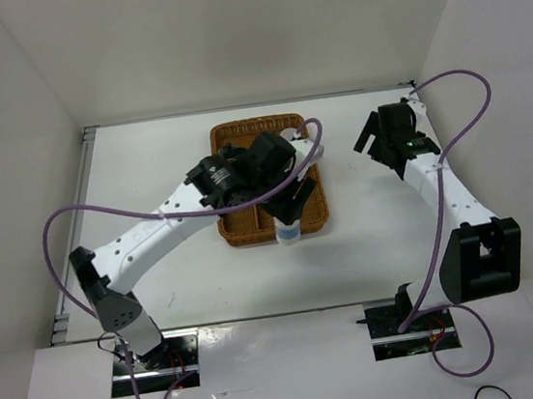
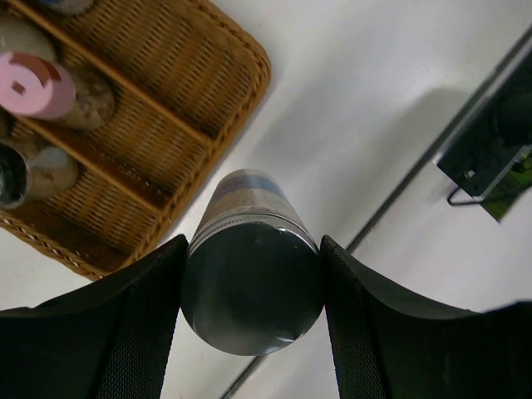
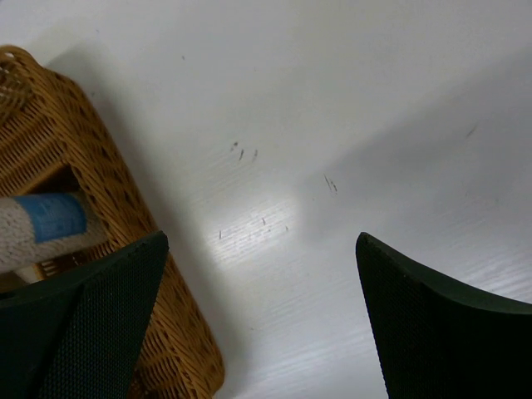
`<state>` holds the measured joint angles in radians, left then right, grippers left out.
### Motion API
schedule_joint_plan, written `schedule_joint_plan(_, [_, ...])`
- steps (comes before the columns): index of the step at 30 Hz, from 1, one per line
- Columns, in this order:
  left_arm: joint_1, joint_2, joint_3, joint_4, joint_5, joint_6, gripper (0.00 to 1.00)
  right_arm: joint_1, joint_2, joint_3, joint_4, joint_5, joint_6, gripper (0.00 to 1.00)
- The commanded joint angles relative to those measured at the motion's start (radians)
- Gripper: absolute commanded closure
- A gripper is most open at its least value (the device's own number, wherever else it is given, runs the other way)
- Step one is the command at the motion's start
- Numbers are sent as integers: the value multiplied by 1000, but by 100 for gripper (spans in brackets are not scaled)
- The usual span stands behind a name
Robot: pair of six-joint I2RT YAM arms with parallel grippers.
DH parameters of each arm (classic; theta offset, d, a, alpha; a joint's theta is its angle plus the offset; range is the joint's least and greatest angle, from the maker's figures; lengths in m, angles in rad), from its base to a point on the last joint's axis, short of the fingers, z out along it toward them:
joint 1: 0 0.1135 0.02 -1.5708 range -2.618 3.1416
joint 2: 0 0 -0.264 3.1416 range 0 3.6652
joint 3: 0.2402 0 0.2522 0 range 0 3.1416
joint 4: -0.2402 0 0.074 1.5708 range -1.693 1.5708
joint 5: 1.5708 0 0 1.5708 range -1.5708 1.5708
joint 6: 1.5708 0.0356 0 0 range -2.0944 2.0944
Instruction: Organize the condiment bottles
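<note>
My left gripper [image 1: 289,211] is shut on the silver cap of a clear condiment bottle [image 1: 289,235], upright just outside the front right corner of the brown wicker tray [image 1: 250,223]. In the left wrist view the bottle [image 2: 249,291] sits between both fingers over the white table. A pink-capped bottle [image 2: 37,83] and a dark-capped one [image 2: 17,170] stand in the tray's compartments [image 2: 179,79]. My right gripper [image 1: 368,138] is open and empty above the table right of the tray; its view [image 3: 262,237] shows a blue-labelled bottle [image 3: 46,223] inside the tray [image 3: 75,150].
White walls enclose the table on the left, back and right. A dark metal strip [image 2: 432,158] runs along the table's edge, with an arm's base bracket [image 2: 490,158] beyond it. The purple cables [image 1: 446,80] loop over both arms.
</note>
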<state>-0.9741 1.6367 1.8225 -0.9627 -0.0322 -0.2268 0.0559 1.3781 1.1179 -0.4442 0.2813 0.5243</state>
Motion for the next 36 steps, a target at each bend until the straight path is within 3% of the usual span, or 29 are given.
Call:
schedule_joint_plan(1, [-2, 75, 106, 105, -86, 37, 61, -5, -37, -13, 30, -4, 20, 2])
schedule_joint_plan(9, [11, 196, 265, 194, -173, 6, 57, -14, -47, -41, 21, -24, 9, 2])
schedule_joint_plan(19, [44, 420, 497, 153, -291, 37, 59, -56, -37, -21, 21, -82, -29, 2])
schedule_joint_plan(25, [95, 520, 612, 131, -270, 18, 57, -56, -28, -10, 21, -100, -38, 2])
schedule_joint_plan(36, [163, 595, 633, 143, -184, 7, 60, -56, -7, -20, 21, -119, -47, 2])
